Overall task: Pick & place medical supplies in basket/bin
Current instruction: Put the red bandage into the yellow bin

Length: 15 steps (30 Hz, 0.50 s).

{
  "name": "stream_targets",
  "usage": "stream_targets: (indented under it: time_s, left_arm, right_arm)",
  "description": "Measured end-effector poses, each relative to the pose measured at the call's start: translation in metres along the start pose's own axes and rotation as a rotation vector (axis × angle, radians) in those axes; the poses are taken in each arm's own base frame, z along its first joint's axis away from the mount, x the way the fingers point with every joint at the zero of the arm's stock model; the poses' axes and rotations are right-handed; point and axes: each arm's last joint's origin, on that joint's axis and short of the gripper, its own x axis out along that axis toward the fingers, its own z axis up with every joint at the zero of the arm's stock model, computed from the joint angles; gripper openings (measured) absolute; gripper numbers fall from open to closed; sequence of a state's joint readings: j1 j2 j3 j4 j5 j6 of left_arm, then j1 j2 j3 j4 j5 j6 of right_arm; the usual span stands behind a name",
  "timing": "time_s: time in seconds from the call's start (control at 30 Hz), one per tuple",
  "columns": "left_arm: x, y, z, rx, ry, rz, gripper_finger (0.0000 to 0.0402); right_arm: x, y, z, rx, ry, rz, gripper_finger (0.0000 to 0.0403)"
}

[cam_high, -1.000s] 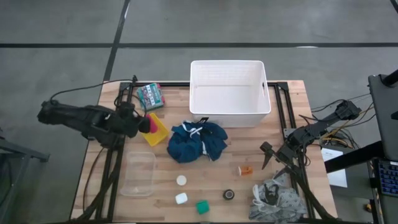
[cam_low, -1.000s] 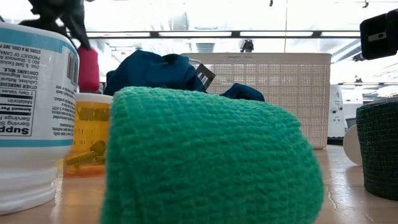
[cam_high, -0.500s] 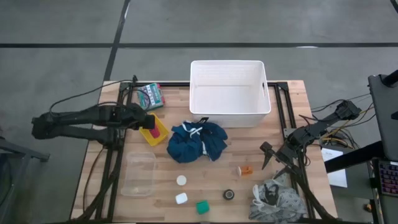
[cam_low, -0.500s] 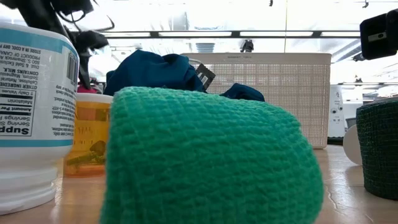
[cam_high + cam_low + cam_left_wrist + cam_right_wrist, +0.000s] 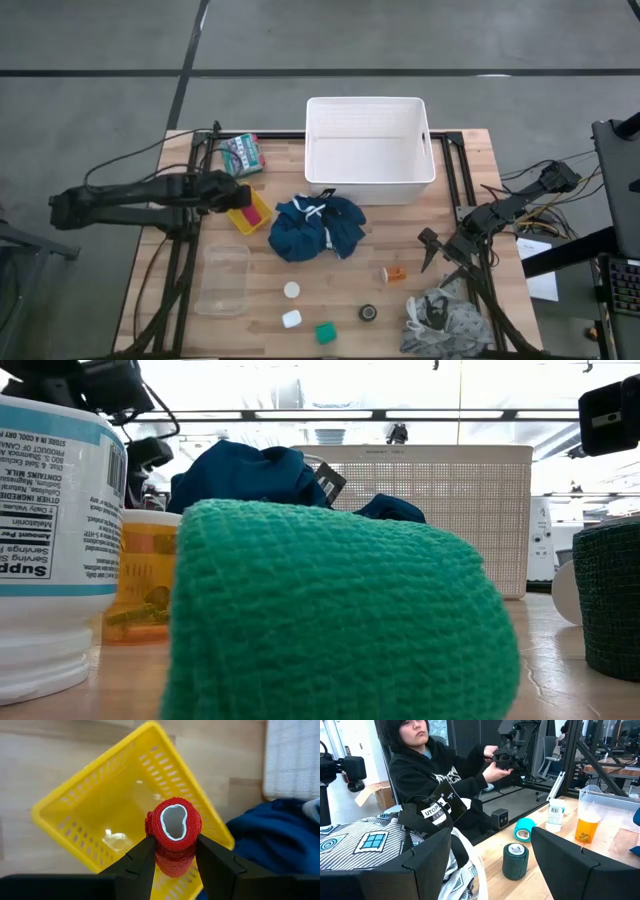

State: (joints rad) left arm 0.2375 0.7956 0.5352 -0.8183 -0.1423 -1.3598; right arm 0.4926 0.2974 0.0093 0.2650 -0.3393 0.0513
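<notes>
Medical supplies are lying spread over the wooden counter [image 5: 480, 150]: three tape rolls, three bottles, one garment and one cloth. One red tape roll [image 5: 173, 835] is being pinched between the fingers of the left gripper [image 5: 173, 851], which is hanging over the single yellow tray [image 5: 80, 815] near the counter's left edge. One green tape roll [image 5: 325, 333] and one black tape roll [image 5: 368, 313] are sitting near the front edge, with one white bottle and one white-capped orange bottle standing just beside them. One orange pill bottle [image 5: 396, 273] is lying on its side right of the dark blue garment [image 5: 315, 228], which is heaped in front of the white tub [image 5: 369, 186]. One clear plastic box [image 5: 224, 280] is resting front left, and one green patterned packet [image 5: 242, 152] is lying at the back left. The right gripper [image 5: 432, 250] is waiting with its fingers spread above the grey-white patterned cloth [image 5: 445, 322], whose black strap tag is reading "UTOPIA". In the low view a white bottle [image 5: 52, 530] is showing label text, "Serving Size" among it. One person in a dark hoodie [image 5: 440, 767] is sitting beyond the counter.
</notes>
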Motion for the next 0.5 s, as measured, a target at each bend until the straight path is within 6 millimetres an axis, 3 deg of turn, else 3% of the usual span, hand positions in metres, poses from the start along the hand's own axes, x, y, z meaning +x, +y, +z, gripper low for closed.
stream_targets:
  time_s: [0.5]
  left_arm:
    - [0.021,0.018,-0.007,-0.056,0.038,0.051,0.0136]
  right_arm:
    - [0.000,0.000,0.000,0.000,0.000,0.000,0.0272]
